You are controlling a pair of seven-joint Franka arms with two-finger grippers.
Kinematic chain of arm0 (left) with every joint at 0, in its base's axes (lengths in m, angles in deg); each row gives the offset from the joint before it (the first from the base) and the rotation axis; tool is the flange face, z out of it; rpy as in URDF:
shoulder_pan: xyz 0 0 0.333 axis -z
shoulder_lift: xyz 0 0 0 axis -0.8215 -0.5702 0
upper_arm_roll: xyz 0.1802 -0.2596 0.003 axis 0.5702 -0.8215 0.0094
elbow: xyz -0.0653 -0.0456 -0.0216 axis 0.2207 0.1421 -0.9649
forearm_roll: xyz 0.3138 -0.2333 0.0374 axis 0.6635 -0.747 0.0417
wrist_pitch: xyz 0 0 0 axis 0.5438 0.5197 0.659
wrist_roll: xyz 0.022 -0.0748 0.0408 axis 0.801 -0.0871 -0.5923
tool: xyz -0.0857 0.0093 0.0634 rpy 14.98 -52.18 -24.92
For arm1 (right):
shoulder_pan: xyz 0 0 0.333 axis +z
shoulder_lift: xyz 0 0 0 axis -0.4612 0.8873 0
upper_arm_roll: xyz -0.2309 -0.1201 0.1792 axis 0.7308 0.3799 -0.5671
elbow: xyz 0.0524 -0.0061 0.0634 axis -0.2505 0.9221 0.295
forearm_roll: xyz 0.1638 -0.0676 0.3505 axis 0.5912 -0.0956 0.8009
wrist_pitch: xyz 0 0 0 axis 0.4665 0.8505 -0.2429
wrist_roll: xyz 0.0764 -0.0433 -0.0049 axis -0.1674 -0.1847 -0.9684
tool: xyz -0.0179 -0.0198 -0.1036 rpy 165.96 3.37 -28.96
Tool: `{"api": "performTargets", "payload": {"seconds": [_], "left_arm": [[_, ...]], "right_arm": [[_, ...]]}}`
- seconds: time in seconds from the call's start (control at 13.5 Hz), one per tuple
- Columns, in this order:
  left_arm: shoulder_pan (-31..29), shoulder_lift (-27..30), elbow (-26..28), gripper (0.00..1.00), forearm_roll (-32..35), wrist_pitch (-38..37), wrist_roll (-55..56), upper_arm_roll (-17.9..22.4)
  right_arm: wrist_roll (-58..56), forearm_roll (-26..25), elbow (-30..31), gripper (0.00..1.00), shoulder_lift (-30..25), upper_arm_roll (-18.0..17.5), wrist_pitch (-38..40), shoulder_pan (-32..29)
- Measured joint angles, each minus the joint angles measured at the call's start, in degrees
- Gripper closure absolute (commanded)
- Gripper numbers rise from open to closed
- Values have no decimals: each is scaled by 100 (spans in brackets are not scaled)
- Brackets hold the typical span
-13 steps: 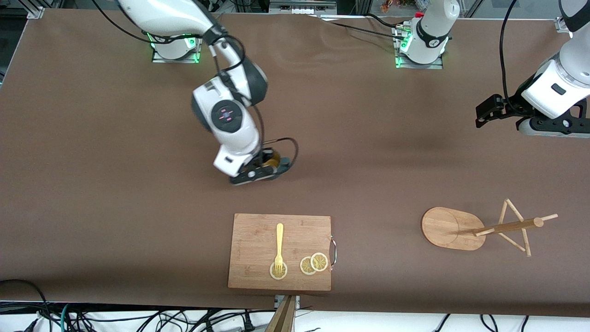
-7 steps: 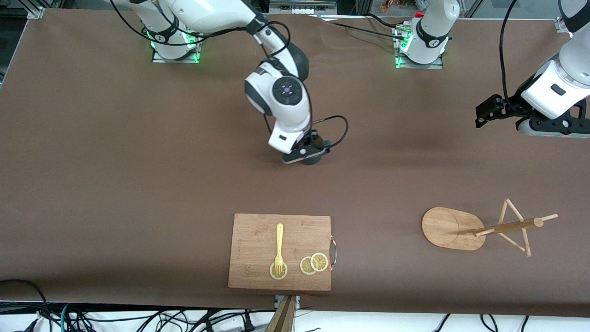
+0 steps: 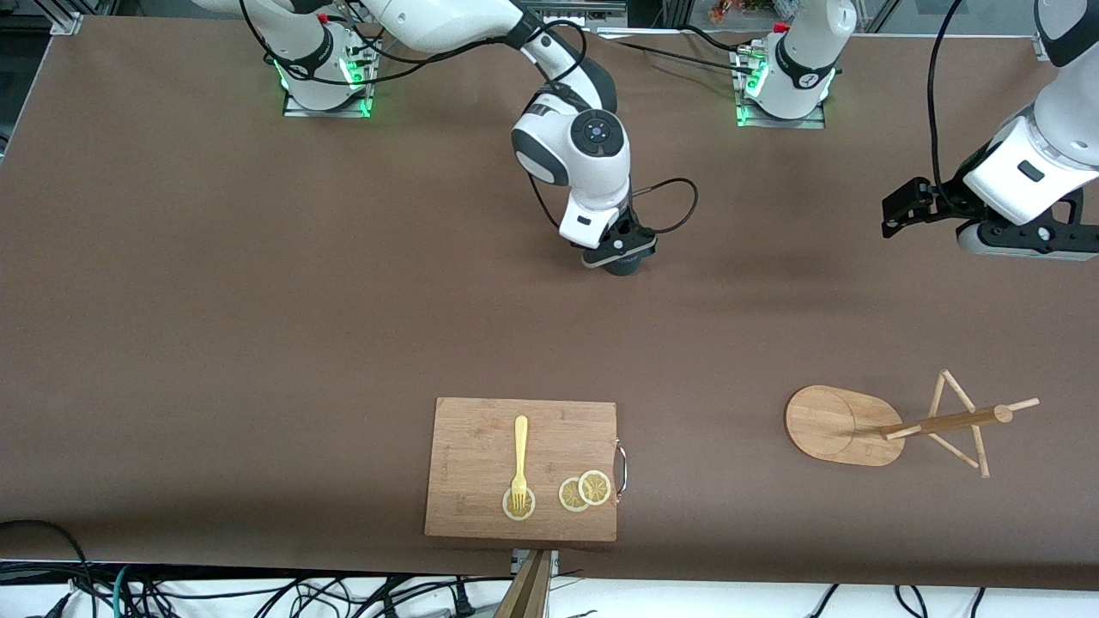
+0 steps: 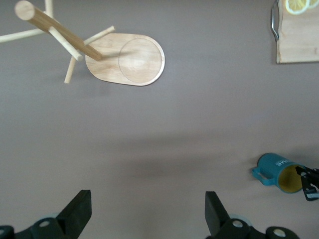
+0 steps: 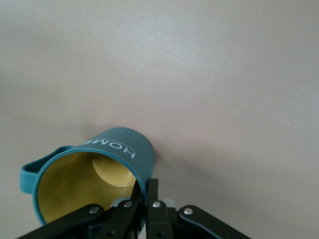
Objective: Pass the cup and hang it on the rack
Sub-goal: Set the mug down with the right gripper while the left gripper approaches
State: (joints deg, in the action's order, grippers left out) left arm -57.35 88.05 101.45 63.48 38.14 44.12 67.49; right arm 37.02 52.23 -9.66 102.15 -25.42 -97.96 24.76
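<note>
The dark teal cup [image 3: 624, 267] with a yellow inside is held by my right gripper [image 3: 620, 251], low over the middle of the table. In the right wrist view the gripper [image 5: 146, 186] is shut on the wall of the cup [image 5: 94, 169] at its rim, and the cup lies tilted on its side. The left wrist view shows the cup [image 4: 274, 169] with its handle toward the rack. The bamboo rack [image 3: 837, 425] stands near the front camera at the left arm's end, also in the left wrist view [image 4: 124, 59]. My left gripper [image 3: 1017, 243] waits high over that end, open and empty [image 4: 148, 214].
A wooden cutting board [image 3: 481, 506] lies near the table's front edge, with a yellow fork [image 3: 519, 455] and lemon slices [image 3: 584, 491] on it. Its corner shows in the left wrist view [image 4: 299, 45]. Bare brown table lies between the cup and the rack.
My right gripper has carried the cup toward the left arm's end of the table and toward the robots' bases. The left arm has barely shifted.
</note>
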Motion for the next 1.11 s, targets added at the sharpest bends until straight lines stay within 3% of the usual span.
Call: {"api": "performTargets", "payload": {"seconds": [0.07, 0.15, 0.3, 0.59, 0.89, 0.97, 1.04, 1.11], "left_arm": [[1, -13, 5, 0, 0, -67, -121, -19], [2, -30, 6, 0, 0, -121, -218, -32], [8, -54, 8, 0, -22, -306, -479, -78], [26, -61, 59, 0, -400, -624, -1112, -239], [-32, -29, 613, 0, -882, -372, -2439, -263], [-97, 15, 853, 0, -1088, -163, -2863, -260], [-185, 66, 1130, 0, -1337, 82, -3337, -254], [-293, 108, 1411, 0, -1587, 330, -3842, -249]], "right_arm": [[55, -3, -50, 94, 28, 18, 2, 47], [81, -3, -66, 86, 57, 21, 2, 55], [95, -3, -73, 63, 93, 63, -1, 46], [115, -1, -161, 52, 99, 138, 62, 14], [128, 61, -687, 33, -40, 162, 874, -122], [131, 121, -821, 23, -134, 171, 1115, -220], [131, 155, -916, 0, -257, 180, 1344, -372], [126, 165, -973, 0, -405, 183, 1562, -579]]}}
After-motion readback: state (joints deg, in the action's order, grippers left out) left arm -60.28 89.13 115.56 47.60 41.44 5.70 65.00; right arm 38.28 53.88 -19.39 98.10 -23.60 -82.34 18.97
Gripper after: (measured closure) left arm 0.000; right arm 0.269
